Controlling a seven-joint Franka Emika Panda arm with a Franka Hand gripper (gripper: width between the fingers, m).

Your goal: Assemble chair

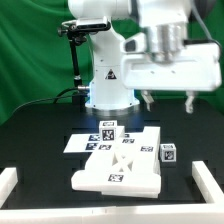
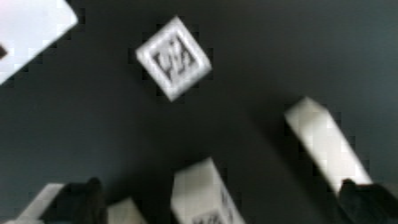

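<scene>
Nearest you in the exterior view lies the chair's large white slab point(image 1: 118, 170), flat on the black worktop point(image 1: 40, 135), with tagged blocks at its far edge. Behind it you can see the marker board point(image 1: 85, 143), touching or just beside the slab. One small tagged cube point(image 1: 169, 152) sits apart, toward the exterior view's right. A white rail point(image 1: 10, 184) borders the worktop at the exterior view's left. Your arm hangs above, toward the exterior view's right, and its fingers point(image 1: 166, 100) stand wide apart, holding nothing. From the wrist view you get blurred white pieces point(image 2: 324, 140) and one tag point(image 2: 175, 57) on black.
</scene>
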